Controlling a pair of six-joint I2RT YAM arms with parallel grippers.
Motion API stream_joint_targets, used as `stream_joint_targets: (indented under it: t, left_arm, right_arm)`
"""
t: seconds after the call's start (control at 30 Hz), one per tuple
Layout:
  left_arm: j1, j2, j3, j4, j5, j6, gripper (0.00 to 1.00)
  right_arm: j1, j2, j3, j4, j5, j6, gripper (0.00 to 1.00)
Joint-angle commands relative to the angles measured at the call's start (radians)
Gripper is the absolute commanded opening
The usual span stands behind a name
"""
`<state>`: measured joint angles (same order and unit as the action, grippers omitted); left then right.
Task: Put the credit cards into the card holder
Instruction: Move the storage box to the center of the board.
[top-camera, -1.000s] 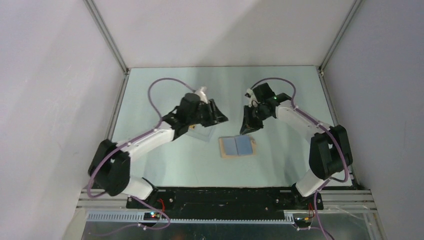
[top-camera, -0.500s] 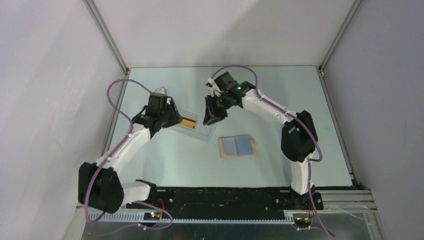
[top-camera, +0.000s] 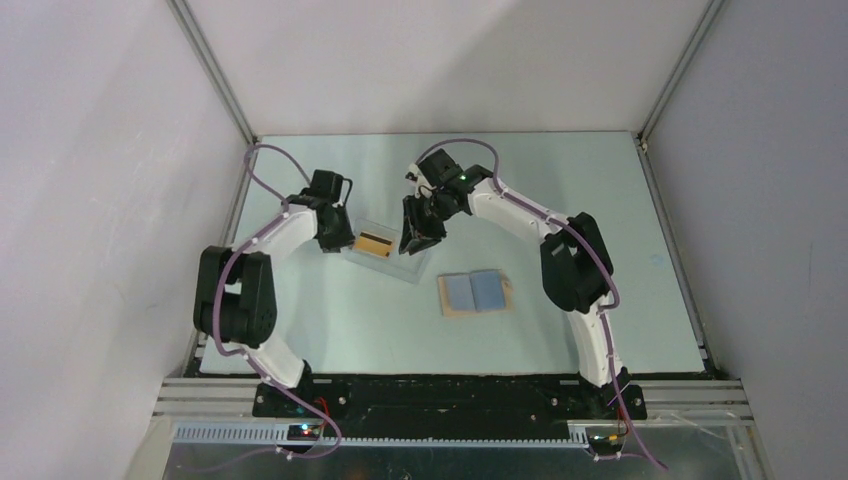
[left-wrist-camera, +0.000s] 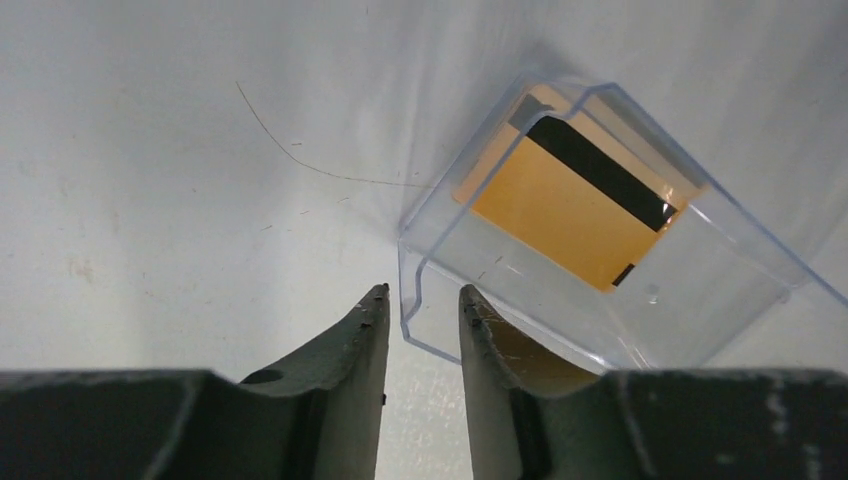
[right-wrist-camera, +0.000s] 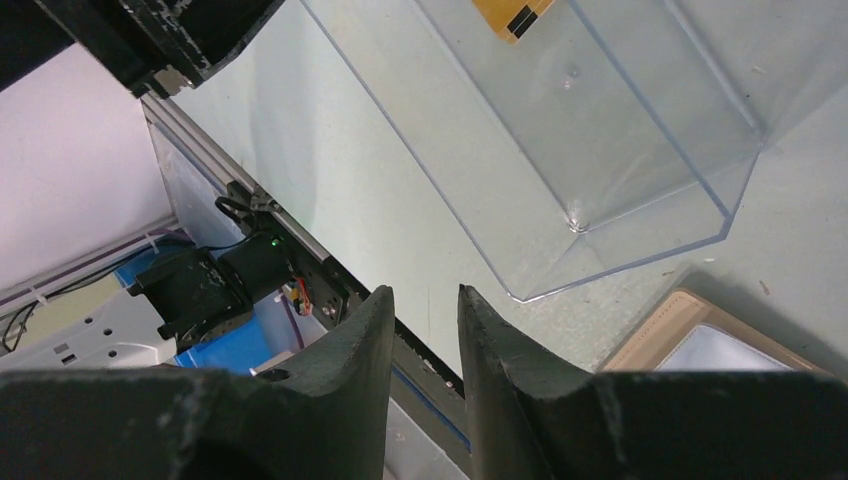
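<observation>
The orange-yellow credit cards (top-camera: 375, 243) with a black stripe lie inside a clear plastic box (top-camera: 400, 264). In the left wrist view the cards (left-wrist-camera: 565, 215) lie at the box's far end. The card holder (top-camera: 475, 293) lies open, blue pockets up, to the near right of the box. My left gripper (top-camera: 341, 240) is at the box's left corner. Its jaws (left-wrist-camera: 421, 293) stand a narrow gap apart with the box's corner wall (left-wrist-camera: 408, 300) showing between them. My right gripper (top-camera: 412, 243) hovers by the box's right side, narrowly open and empty (right-wrist-camera: 427, 290).
The right wrist view shows the clear box (right-wrist-camera: 620, 130), a corner of the cards (right-wrist-camera: 510, 12) and the card holder's tan edge (right-wrist-camera: 660, 325). White enclosure walls stand on the left, back and right. The black base rail (top-camera: 450, 392) runs along the near edge.
My left arm has swung left and folded, bringing its gripper down to the box's left corner. My right gripper has moved left from above the card holder to the box's right side.
</observation>
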<state>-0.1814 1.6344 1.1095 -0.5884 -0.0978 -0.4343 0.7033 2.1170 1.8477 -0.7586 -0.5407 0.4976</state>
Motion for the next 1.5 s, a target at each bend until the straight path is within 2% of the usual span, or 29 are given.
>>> stream_joint_targets:
  t: [0.0, 0.1, 0.3, 0.47, 0.57, 0.63, 0.67, 0.73, 0.83, 0.93, 1.03, 1.27, 1.47]
  left_arm:
    - [0.012, 0.031, 0.03, -0.03, 0.031, 0.025, 0.29]
    - [0.012, 0.007, -0.006, -0.034, 0.053, -0.004, 0.1]
    - [0.012, -0.119, -0.151, -0.04, 0.047, -0.152, 0.04]
    - [0.012, -0.257, -0.246, -0.043, 0.052, -0.233, 0.03]
    - [0.01, -0.327, -0.321, -0.043, 0.083, -0.297, 0.07]
    - [0.001, -0.39, -0.364, -0.042, 0.089, -0.329, 0.15]
    - [-0.005, -0.436, -0.376, -0.043, 0.111, -0.336, 0.23]
    - [-0.006, -0.505, -0.405, -0.046, 0.112, -0.346, 0.34]
    - [-0.006, -0.573, -0.4, -0.059, 0.066, -0.324, 0.48]
    - [-0.004, -0.557, -0.358, -0.069, 0.055, -0.247, 0.55]
    - [0.005, -0.465, -0.292, -0.077, 0.075, -0.166, 0.55]
    - [0.029, -0.237, -0.193, -0.076, 0.196, -0.006, 0.47]
    - [0.029, -0.149, -0.205, -0.075, 0.206, -0.015, 0.41]
  right_arm:
    - [0.001, 0.021, 0.025, 0.013, -0.02, 0.029, 0.34]
    - [0.002, 0.046, 0.037, 0.019, -0.011, 0.051, 0.34]
    - [0.003, 0.09, 0.059, 0.023, 0.005, 0.078, 0.34]
    - [0.003, 0.105, 0.064, -0.001, 0.016, 0.065, 0.34]
    - [0.009, 0.105, 0.061, -0.015, 0.02, 0.053, 0.34]
    - [0.016, 0.106, 0.062, -0.03, 0.028, 0.041, 0.34]
    - [0.018, 0.105, 0.062, -0.035, 0.032, 0.037, 0.35]
    - [0.026, 0.102, 0.063, -0.055, 0.047, 0.023, 0.36]
    - [0.038, 0.089, 0.061, -0.086, 0.068, 0.004, 0.37]
    - [0.045, 0.075, 0.061, -0.112, 0.085, -0.006, 0.39]
    - [0.053, 0.051, 0.058, -0.144, 0.092, -0.009, 0.41]
    - [0.069, 0.05, 0.045, -0.175, 0.069, 0.016, 0.44]
    - [0.069, 0.059, 0.042, -0.16, 0.047, 0.036, 0.45]
